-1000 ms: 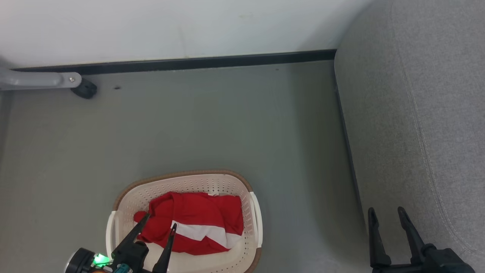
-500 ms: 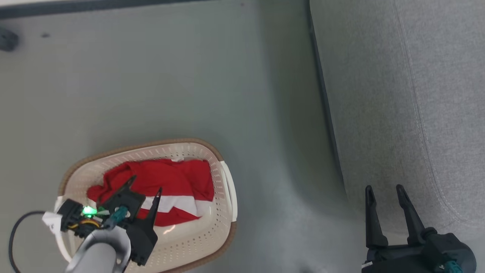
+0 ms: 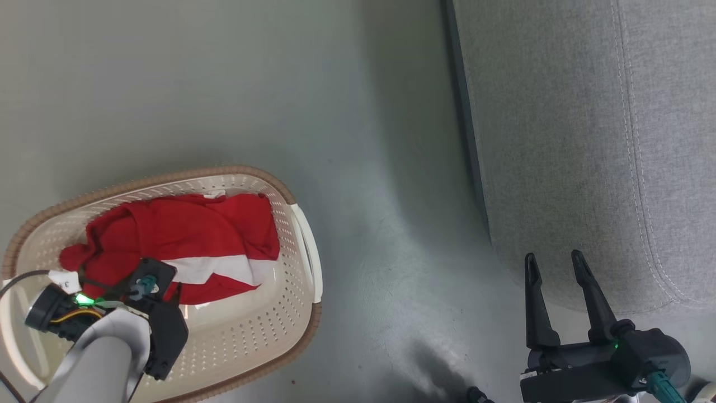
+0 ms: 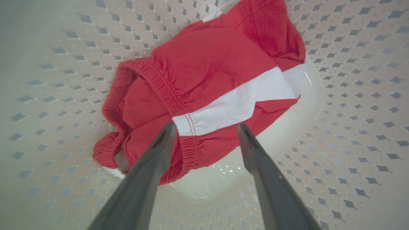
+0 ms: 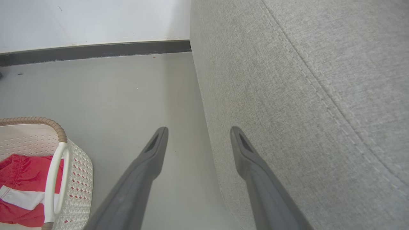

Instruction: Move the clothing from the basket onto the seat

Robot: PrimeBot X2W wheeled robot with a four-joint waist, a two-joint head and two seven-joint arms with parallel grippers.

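The clothing (image 3: pixel 184 235) lies bunched in the far half of the basket (image 3: pixel 168 176), straight ahead of the left fingers (image 4: pixel 145 172). They are spread and empty, their tips straddling the elastic waistband where the white stripe crosses; they may already touch the cloth. The heap's long axis runs across their gap. The right fingers (image 3: pixel 537 308), also spread and empty, hang by the seat (image 3: pixel 587 140) corner, well apart from the basket, so the left arm is nearer. Bare floor (image 3: pixel 363 168) lies open between basket and seat
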